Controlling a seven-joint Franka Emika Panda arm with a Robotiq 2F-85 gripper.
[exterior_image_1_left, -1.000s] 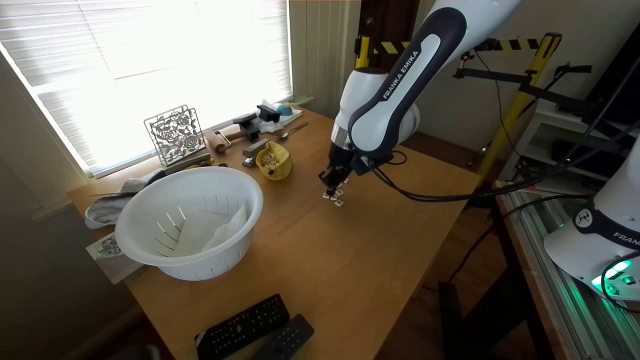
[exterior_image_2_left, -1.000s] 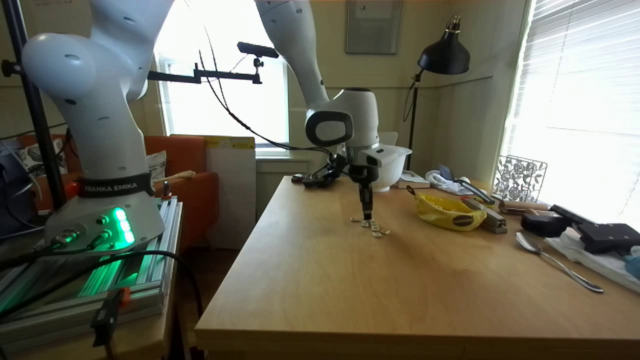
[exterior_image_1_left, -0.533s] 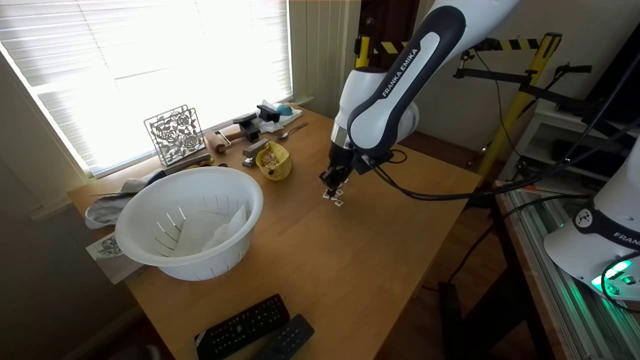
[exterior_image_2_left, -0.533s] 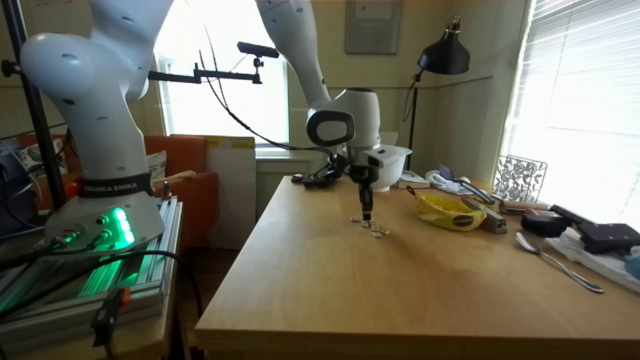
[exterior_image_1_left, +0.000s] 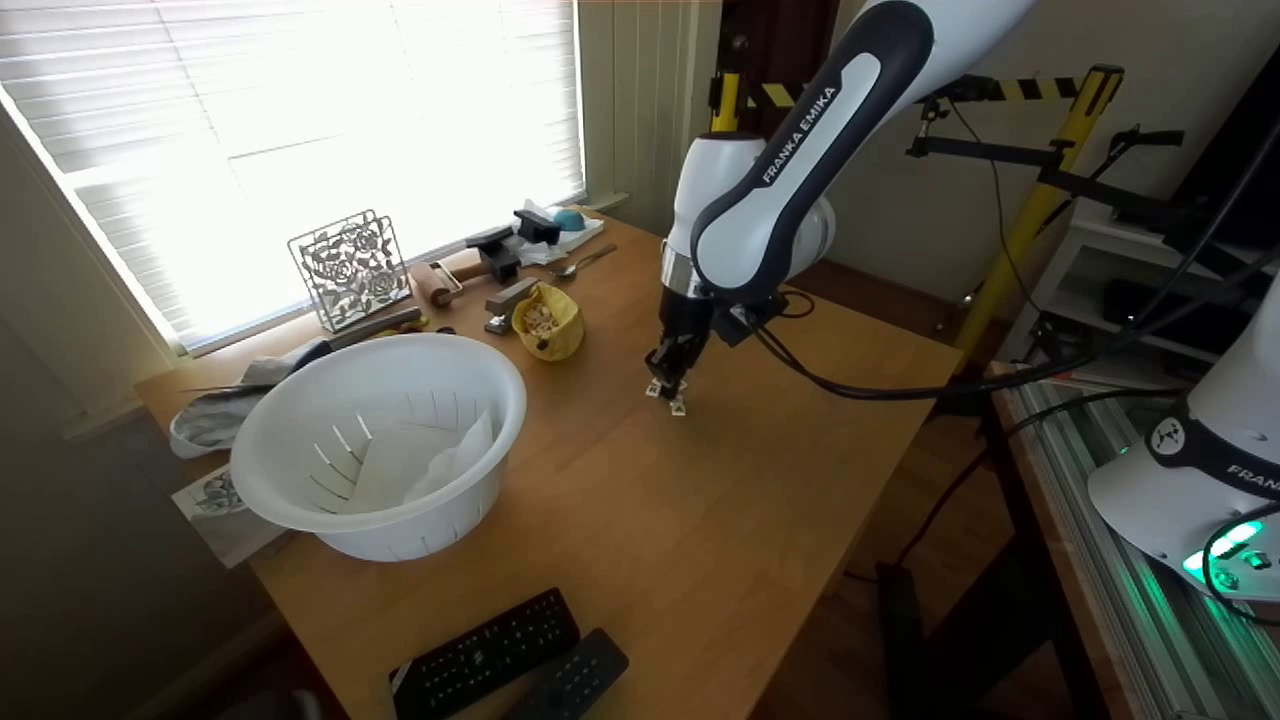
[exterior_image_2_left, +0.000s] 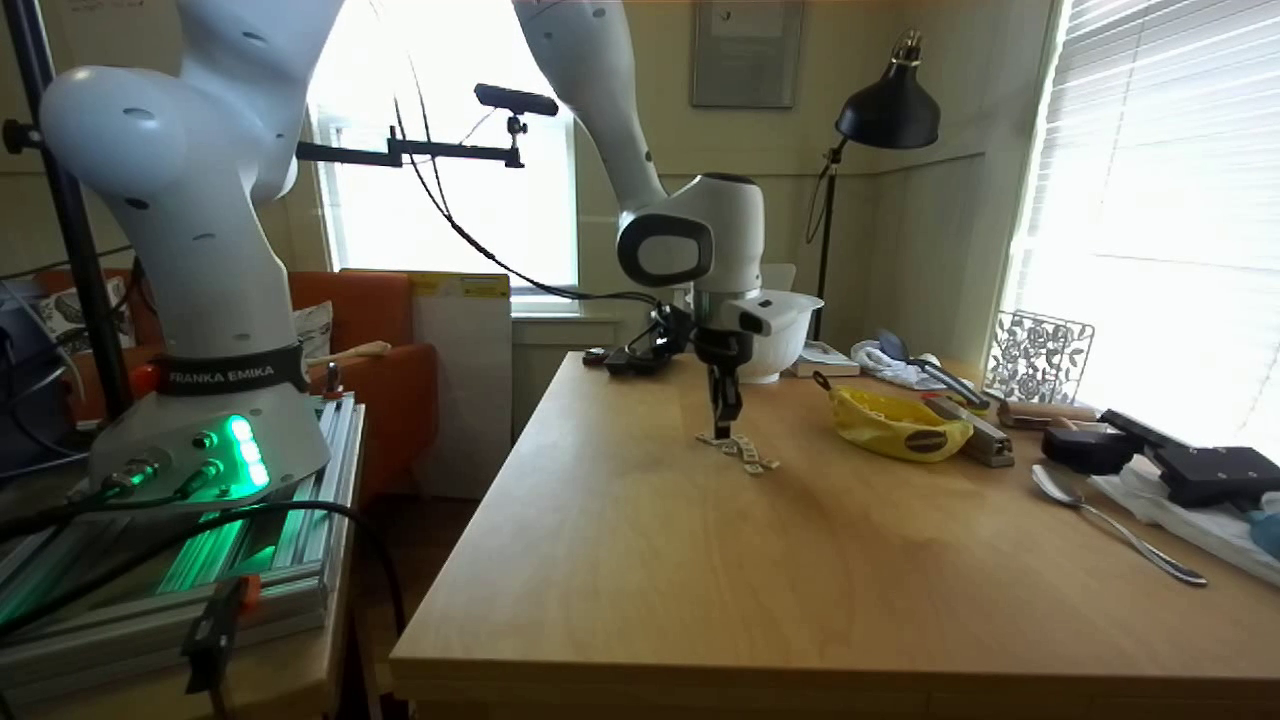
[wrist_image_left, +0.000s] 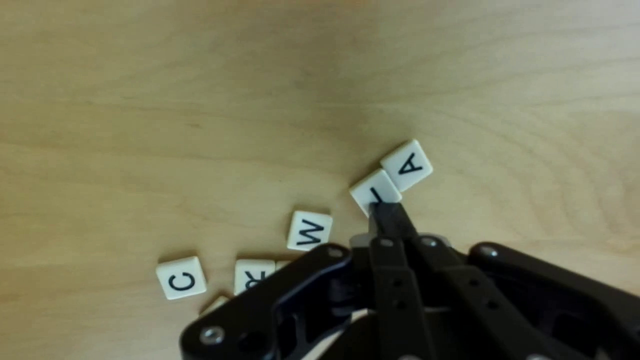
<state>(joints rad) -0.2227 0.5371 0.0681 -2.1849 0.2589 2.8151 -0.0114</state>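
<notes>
Wrist view: the gripper (wrist_image_left: 389, 212) has its fingers pressed together, tip over a letter tile (wrist_image_left: 371, 189) and hiding part of it; whether they touch, I cannot tell. The A tile (wrist_image_left: 407, 166) lies edge to edge w/ this tile. Near them, toward left of pic, is the W tile (wrist_image_left: 310, 231); farther left come the R tile (wrist_image_left: 250, 272), partly covered, and the C tile (wrist_image_left: 181, 278).

In an exterior view, the tiles make a small group on the table (exterior_image_1_left: 620, 510), just at the gripper's tip. A yellow pouch (exterior_image_1_left: 560, 345) w/ pale pcs (exterior_image_1_left: 541, 320) inside stands near; a white basin (exterior_image_1_left: 440, 525) and two remotes (exterior_image_1_left: 485, 655) are well apart from gripper.

In an exterior view, the gripper points downward, tip close to the tiles. A spoon (exterior_image_2_left: 1058, 487) lies on same table, and a black lamp (exterior_image_2_left: 888, 108) stands in the bg.
</notes>
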